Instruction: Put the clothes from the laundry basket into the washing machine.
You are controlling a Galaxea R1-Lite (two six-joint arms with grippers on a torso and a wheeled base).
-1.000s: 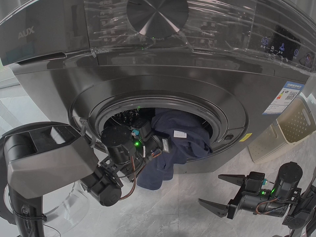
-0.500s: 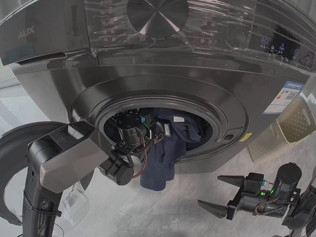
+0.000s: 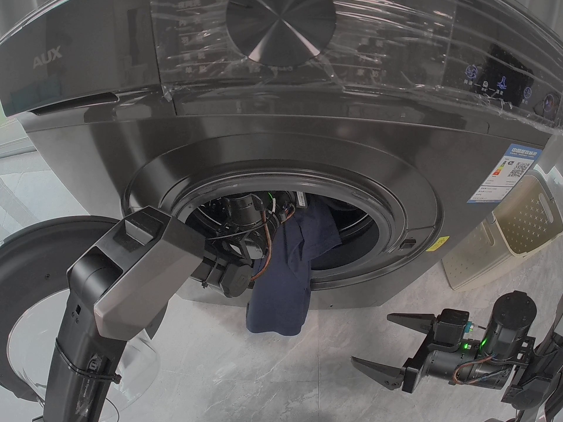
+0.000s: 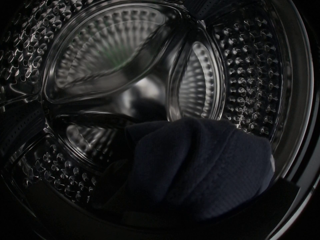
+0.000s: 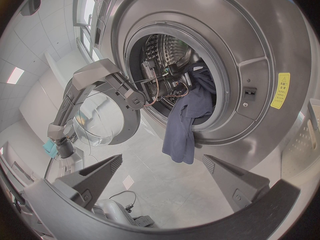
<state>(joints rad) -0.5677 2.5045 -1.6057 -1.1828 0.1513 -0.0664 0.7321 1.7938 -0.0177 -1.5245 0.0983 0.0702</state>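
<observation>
Head view: right gripper (image 3: 372, 339) at lower right, jaws well apart. Centre frame, navy garment (image 3: 287, 276) hangs over the washing machine (image 3: 410, 165) door rim, apparently partly inside; left arm (image 3: 243, 218) sits in the drum, grip state cannot be told

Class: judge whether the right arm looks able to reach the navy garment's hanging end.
Probably yes: only bare floor lies between the open right gripper and the navy garment hanging outside the washing machine.

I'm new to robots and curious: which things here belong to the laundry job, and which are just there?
Job: washing machine, dark blue garment hanging from its opening, laundry basket beside it, open door.
Just there: yellow sticker, label, tiled floor.
</observation>
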